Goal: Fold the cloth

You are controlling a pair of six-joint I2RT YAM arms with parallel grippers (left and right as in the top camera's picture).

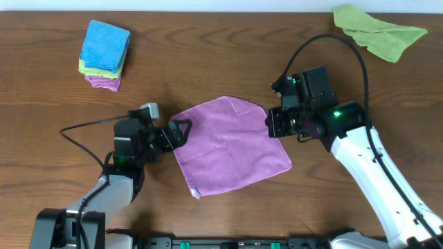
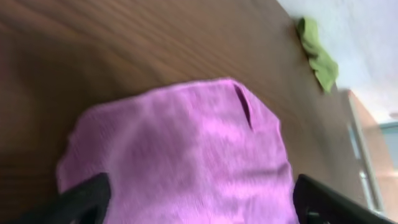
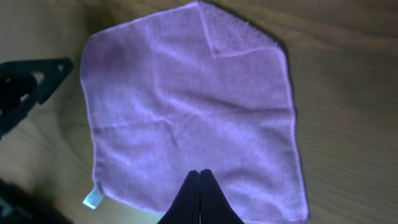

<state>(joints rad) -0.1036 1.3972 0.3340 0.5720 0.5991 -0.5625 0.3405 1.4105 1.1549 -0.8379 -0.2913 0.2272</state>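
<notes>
The lilac cloth (image 1: 228, 145) lies spread flat on the wooden table, with its far corner (image 1: 246, 107) turned over in a small fold. Its white tag (image 1: 196, 194) sticks out at the near left edge, and also shows in the right wrist view (image 3: 92, 198). My left gripper (image 1: 178, 131) is open at the cloth's left corner. In the left wrist view its jaws (image 2: 199, 205) stand wide on either side of the cloth (image 2: 186, 149). My right gripper (image 1: 273, 123) is at the cloth's right corner. Its fingers (image 3: 200, 174) are pressed together over the cloth (image 3: 186, 106) and hold nothing.
A folded stack of blue, green and purple cloths (image 1: 104, 54) sits at the far left. A crumpled lime-green cloth (image 1: 377, 31) lies at the far right, and also shows in the left wrist view (image 2: 317, 53). Black cables trail from both arms.
</notes>
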